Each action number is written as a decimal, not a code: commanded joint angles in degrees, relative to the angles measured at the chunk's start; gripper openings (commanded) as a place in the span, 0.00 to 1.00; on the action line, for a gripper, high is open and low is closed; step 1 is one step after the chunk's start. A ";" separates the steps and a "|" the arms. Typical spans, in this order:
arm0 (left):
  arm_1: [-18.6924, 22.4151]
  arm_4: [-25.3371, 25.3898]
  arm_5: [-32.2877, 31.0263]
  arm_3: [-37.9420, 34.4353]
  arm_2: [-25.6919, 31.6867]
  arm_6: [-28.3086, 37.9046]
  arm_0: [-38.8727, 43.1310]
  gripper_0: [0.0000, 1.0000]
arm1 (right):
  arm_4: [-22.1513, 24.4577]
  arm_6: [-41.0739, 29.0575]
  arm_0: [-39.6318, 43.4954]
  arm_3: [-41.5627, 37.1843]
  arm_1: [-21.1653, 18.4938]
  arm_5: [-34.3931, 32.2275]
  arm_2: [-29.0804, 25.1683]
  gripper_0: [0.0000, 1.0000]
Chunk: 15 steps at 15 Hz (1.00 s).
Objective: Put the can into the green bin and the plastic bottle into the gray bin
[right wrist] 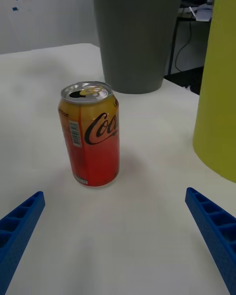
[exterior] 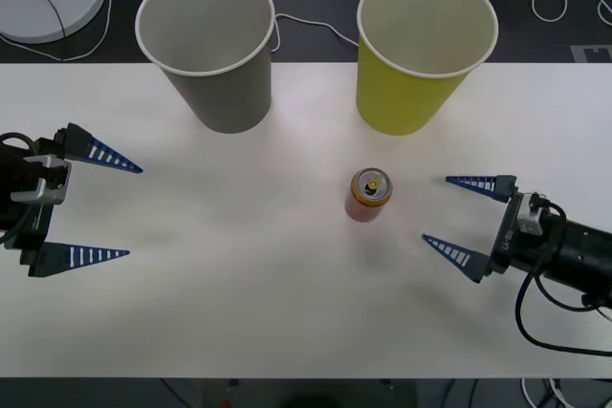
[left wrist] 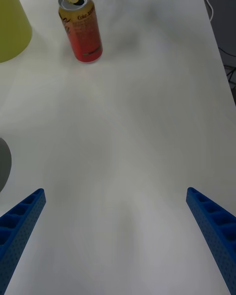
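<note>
One upright can (exterior: 369, 195) stands near the green bin (exterior: 426, 49); our right gripper (exterior: 461, 218), wide open and empty, should straddle it squarely.

White table (exterior: 239, 312), upright can (exterior: 369, 195), gray bin (exterior: 207, 45), green bin (exterior: 424, 47)

Printed on the can (right wrist: 90, 135): black script "Coc" (rest curving out of sight), a barcode beside it; small "Coke" lettering under the rim, other print illegible.
</note>
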 commanded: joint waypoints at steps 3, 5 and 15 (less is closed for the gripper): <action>0.00 0.00 0.00 0.00 0.00 0.00 0.00 1.00 | -0.07 1.90 -2.50 3.58 2.13 0.89 2.37 1.00; 0.00 0.00 0.00 0.00 0.00 0.00 0.00 1.00 | -0.25 2.34 -3.12 3.67 3.10 1.86 3.78 1.00; 0.00 0.00 0.00 0.00 0.00 0.00 0.00 1.00 | -0.25 3.66 -5.23 3.67 7.49 9.77 9.84 1.00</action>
